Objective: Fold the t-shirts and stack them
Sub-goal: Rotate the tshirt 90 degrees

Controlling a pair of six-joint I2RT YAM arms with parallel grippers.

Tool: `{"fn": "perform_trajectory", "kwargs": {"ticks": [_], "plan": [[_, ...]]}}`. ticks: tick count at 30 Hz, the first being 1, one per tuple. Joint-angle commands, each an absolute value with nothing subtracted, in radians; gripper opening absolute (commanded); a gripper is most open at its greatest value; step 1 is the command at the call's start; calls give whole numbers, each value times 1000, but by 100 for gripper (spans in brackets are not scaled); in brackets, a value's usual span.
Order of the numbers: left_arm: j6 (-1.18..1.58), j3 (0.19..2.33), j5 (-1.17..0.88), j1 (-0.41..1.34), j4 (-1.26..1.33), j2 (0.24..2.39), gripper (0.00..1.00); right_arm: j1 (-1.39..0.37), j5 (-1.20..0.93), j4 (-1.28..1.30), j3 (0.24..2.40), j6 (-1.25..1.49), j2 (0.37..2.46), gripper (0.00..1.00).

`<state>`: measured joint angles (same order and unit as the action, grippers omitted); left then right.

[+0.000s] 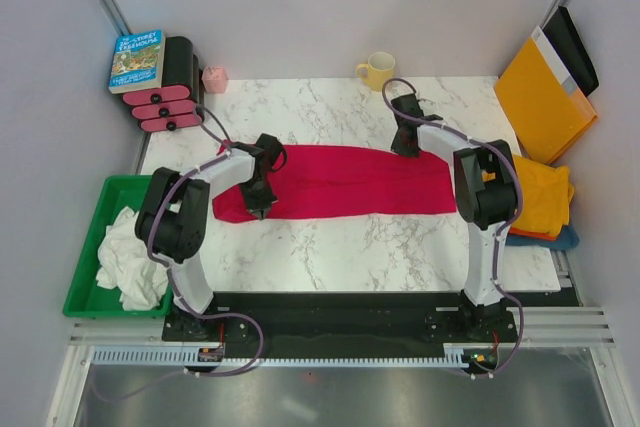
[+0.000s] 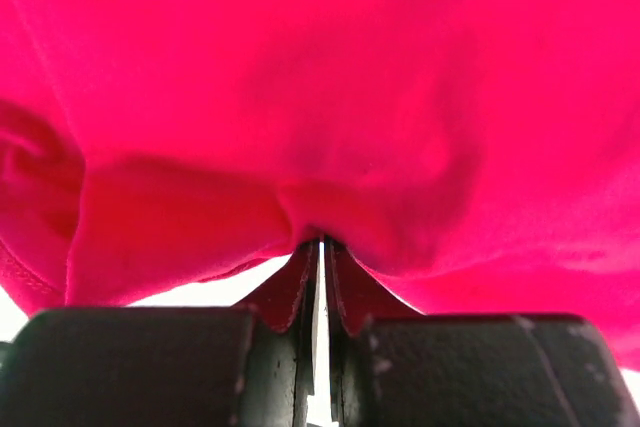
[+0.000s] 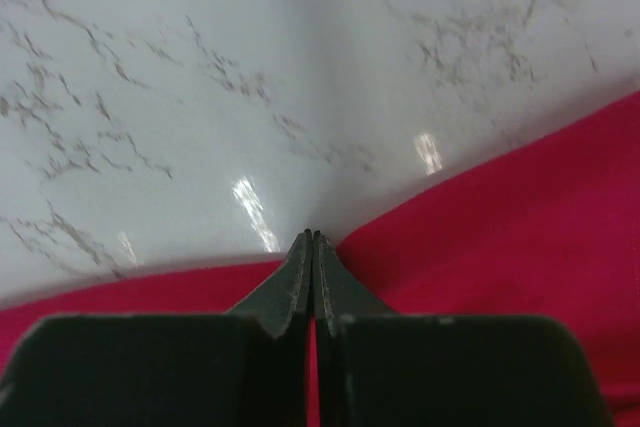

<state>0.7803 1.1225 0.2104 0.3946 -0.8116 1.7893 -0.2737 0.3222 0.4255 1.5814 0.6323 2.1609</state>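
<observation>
Top view, red t-shirt (image 1: 340, 182): we see soft, matte crimson cloth spread in a long band across the middle of the table, its left end rounded and slightly bunched.
Top view, left gripper (image 1: 259, 209): it points down onto the shirt's left part; from here we can make out its fingers.
Top view, right gripper (image 1: 405, 149): it sits at the shirt's far edge, right of centre.
Top view, other cloth: a yellow t-shirt (image 1: 545, 197) lies folded at the right edge on a blue t-shirt (image 1: 562, 240), partly hidden by the right arm. Crumpled white cloth (image 1: 125, 257) fills a green plastic bin (image 1: 85, 247) on the left.
Top view, surface: the table (image 1: 400, 247) is glossy white marble-pattern.
Top view, room: plain pale walls. At the back are a yellow mug (image 1: 378, 70), a small pink cup (image 1: 215, 79), a book (image 1: 137, 59) and a stiff orange envelope (image 1: 540, 97).
Left wrist view: the black fingers (image 2: 290, 287) are pressed together on a pinched fold of red cloth, which fills nearly the whole picture.
Right wrist view: the fingers (image 3: 285, 292) are closed on the shirt's edge, with a red sliver between them. Beyond is shiny veined marble with light glints.
</observation>
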Motion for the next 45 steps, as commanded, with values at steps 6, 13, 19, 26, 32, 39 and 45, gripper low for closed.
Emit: {"fn": "perform_trajectory", "kwargs": {"ticks": [6, 13, 19, 26, 32, 39, 45], "plan": [[764, 1496, 278, 302, -851, 2113, 9, -278, 287, 586, 1292, 632, 1967, 8], [681, 1917, 272, 305, -994, 2380, 8, -290, 209, 640, 1105, 664, 1804, 10], [594, 2284, 207, 321, -1077, 2548, 8, -426, 152, 660, 967, 696, 1677, 10], [561, 2434, 74, 321, -1042, 2634, 13, -600, 8, 638, 900, 755, 1638, 11], [552, 2468, -89, 321, -989, 2664, 15, -728, -139, 611, 934, 724, 1657, 12], [538, 2497, -192, 319, -923, 2646, 15, -762, -74, 659, 1086, 670, 1684, 13], [532, 2269, 20, 318, -842, 2325, 19, -675, 328, 736, 1277, 644, 1510, 27]]}}
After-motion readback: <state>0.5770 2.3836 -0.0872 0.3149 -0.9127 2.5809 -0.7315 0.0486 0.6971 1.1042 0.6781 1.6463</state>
